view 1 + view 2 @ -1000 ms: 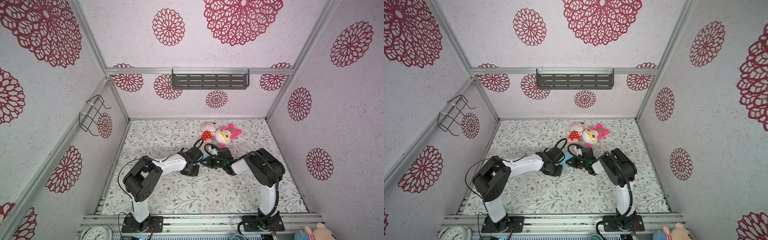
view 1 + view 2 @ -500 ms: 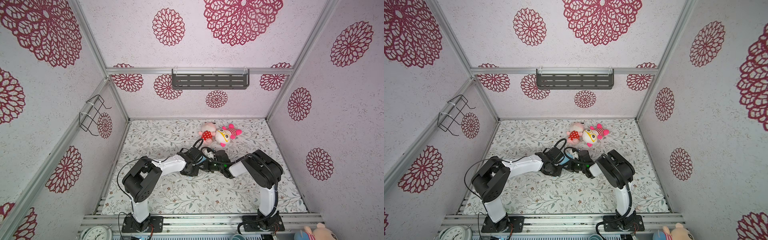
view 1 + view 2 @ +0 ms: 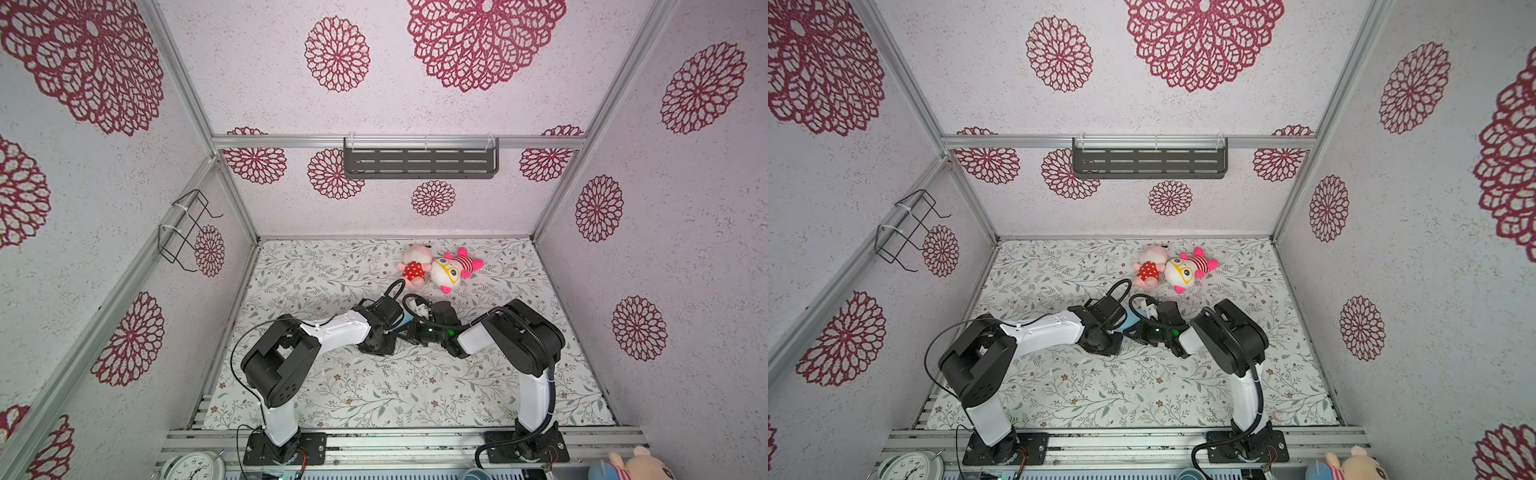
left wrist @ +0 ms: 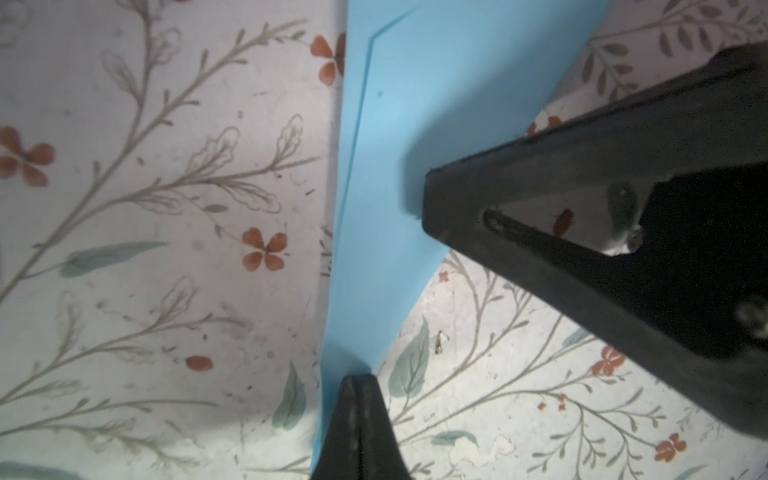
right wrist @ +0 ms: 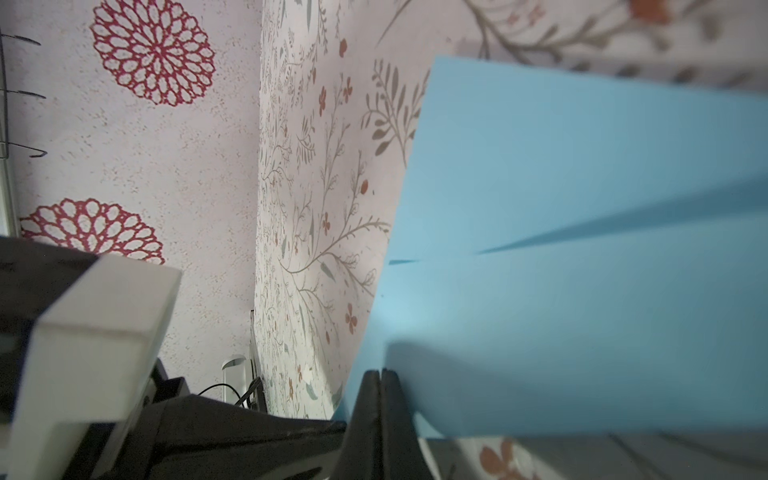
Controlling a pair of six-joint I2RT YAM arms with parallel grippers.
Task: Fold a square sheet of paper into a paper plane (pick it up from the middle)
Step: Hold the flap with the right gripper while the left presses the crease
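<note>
The light-blue sheet of paper lies on the floral table cover, folded into a narrow tapering shape with layered flaps. In both top views only a small blue patch shows between the two wrists. My left gripper is shut, its tips resting on the paper's narrow end. My right gripper is shut too, with its tips on the paper's edge; in the left wrist view its fingers press the paper's side. Both grippers meet at mid-table.
Two pink plush toys lie just behind the grippers. A dark shelf hangs on the back wall and a wire rack on the left wall. A clock sits at the front edge.
The right gripper has shifted only slightly and still sits close against the left gripper over the paper. The left arm has barely moved.
</note>
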